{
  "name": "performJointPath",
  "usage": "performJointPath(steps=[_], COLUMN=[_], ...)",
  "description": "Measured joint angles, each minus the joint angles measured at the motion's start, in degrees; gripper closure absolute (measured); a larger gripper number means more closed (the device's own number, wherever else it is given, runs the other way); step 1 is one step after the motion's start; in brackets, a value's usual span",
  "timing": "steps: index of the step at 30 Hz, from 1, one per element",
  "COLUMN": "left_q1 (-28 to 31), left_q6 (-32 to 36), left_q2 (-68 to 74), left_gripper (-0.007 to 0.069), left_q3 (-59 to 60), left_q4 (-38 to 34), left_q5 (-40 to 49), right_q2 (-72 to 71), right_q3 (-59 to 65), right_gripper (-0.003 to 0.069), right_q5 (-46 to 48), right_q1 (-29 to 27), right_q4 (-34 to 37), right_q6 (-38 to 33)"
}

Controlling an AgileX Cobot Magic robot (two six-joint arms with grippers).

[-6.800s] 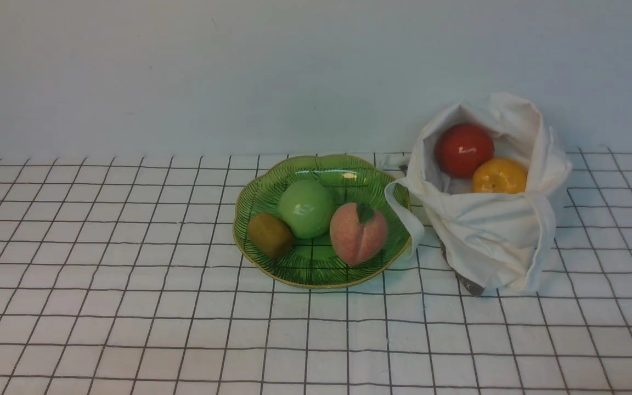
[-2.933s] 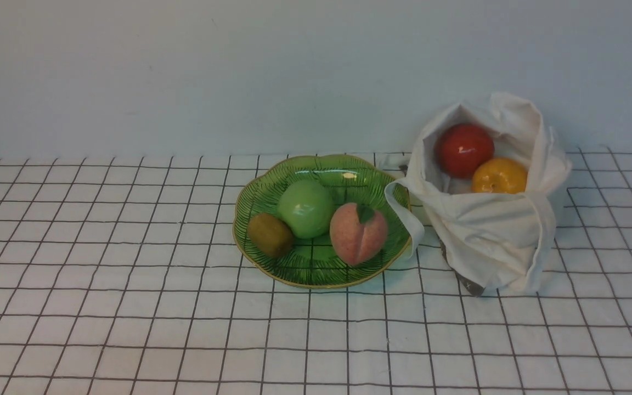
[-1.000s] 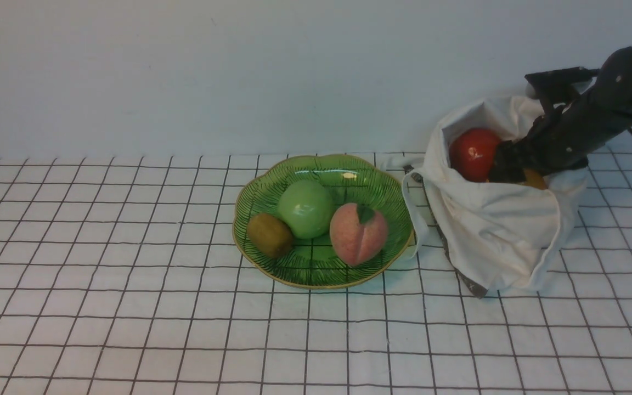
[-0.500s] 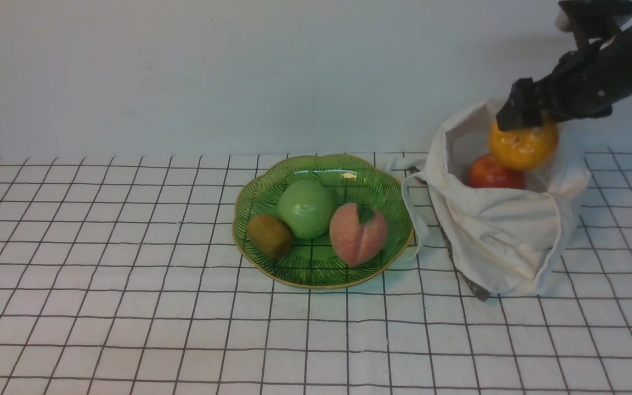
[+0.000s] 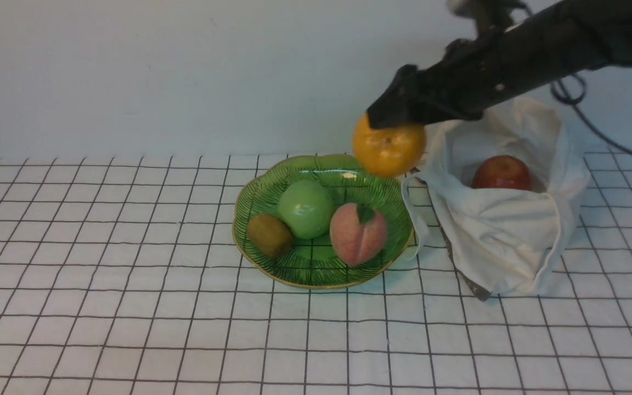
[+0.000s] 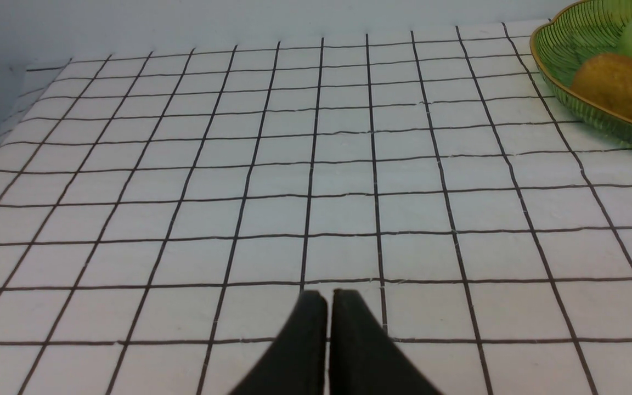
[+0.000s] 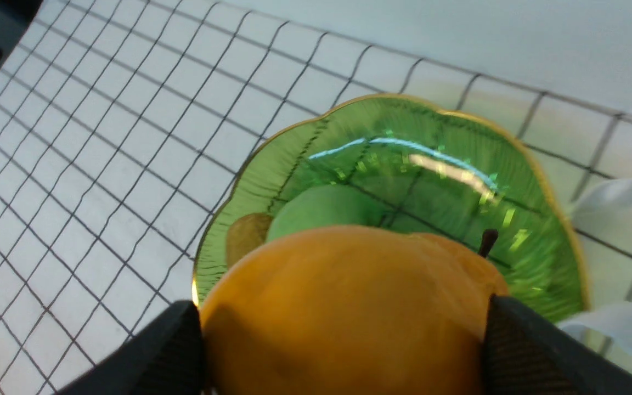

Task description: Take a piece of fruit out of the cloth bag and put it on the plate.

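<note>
Orange fruit (image 5: 388, 151) gripped by right jaws, left jaws closed; plate (image 5: 316, 269) holds three fruits (image 5: 305, 209), bag (image 5: 502, 230) one apple (image 5: 501, 173).

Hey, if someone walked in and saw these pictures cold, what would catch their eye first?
The orange fruit stands out, gripped by the right hand in mid-air over the far right edge of the green plate. Next come the plate's green apple, peach and kiwi, and the red apple sitting in the cloth bag to its right.
</note>
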Motion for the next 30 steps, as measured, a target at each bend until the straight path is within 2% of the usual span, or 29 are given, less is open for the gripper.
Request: performJointPath(steps=[4,5,9,14,21,25,29,30], left_q1=[0.0,0.0,0.0,0.0,0.0,0.0,0.0,0.0], left_q6=[0.0,0.0,0.0,0.0,0.0,0.0,0.0,0.0], left_q2=[0.0,0.0,0.0,0.0,0.0,0.0,0.0,0.0], left_gripper=[0.0632,0.0632,0.0632,0.0632,0.0632,0.0632,0.0632,0.0632], left_q3=[0.0,0.0,0.0,0.0,0.0,0.0,0.0,0.0], left_q4=[0.0,0.0,0.0,0.0,0.0,0.0,0.0,0.0], left_q5=[0.0,0.0,0.0,0.0,0.0,0.0,0.0,0.0], right_q2=[3.7,5.2,7.6,10.0,9.7,6.2,0.5,-3.4], right_q3=[0.0,0.0,0.0,0.0,0.0,0.2,0.2,0.2], right_gripper=[0.0061,0.0061,0.0057,-0.0020,-0.0032,-0.0031,0.0001,0.0038], right_q5=[-6.1,-10.0,-16.6,-21.2,-21.5,-17.8,-12.5,-9.0], right_q1=[4.5,5.6,6.6,6.6,6.6,6.4,5.5,5.0], right_q4=[0.2,0.4,0.8,1.0,-0.5,-3.1,-6.3,-8.1], right_q6=[-0.8,-1.9,-4.5,-5.2,-5.4,-5.4,-5.3,-4.6])
